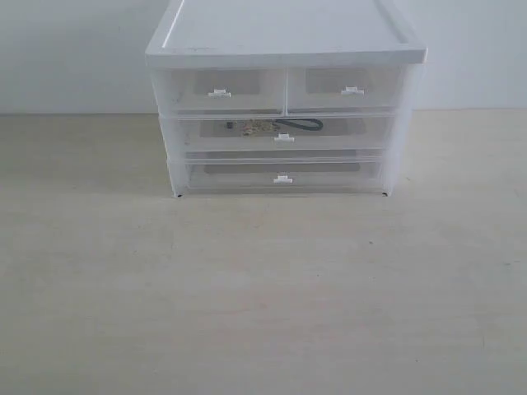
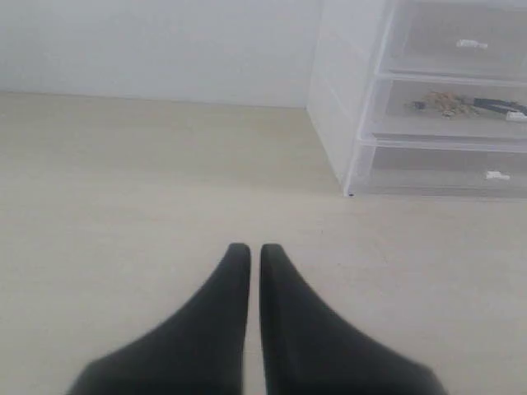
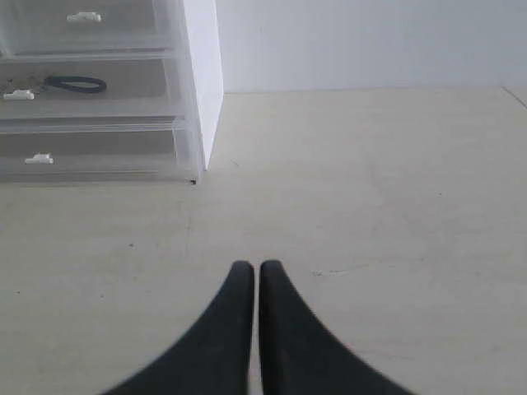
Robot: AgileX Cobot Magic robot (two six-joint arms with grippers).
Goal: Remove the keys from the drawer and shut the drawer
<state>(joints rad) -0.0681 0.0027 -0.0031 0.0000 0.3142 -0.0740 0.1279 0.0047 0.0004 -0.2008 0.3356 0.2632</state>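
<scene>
Keys (image 1: pixel 262 126) well apart from closed claws (image 2: pixel 254 248) (image 3: pixel 256 266).

The keys (image 1: pixel 262 126) are lying inside the drawer (image 1: pixel 354 136), showing through its translucent white front as a small gold-coloured cluster of rings and charms. A black cord loop is trailing out flat from the cluster toward the right of the exterior view. The keys are resting near the drawer's middle, just behind its small white tab handle (image 1: pixel 284 138). The drawer is sitting as the full-width middle tier of the three-tier unit (image 1: pixel 288 33), its front appearing to be lining up with the tiers above and below.
</scene>
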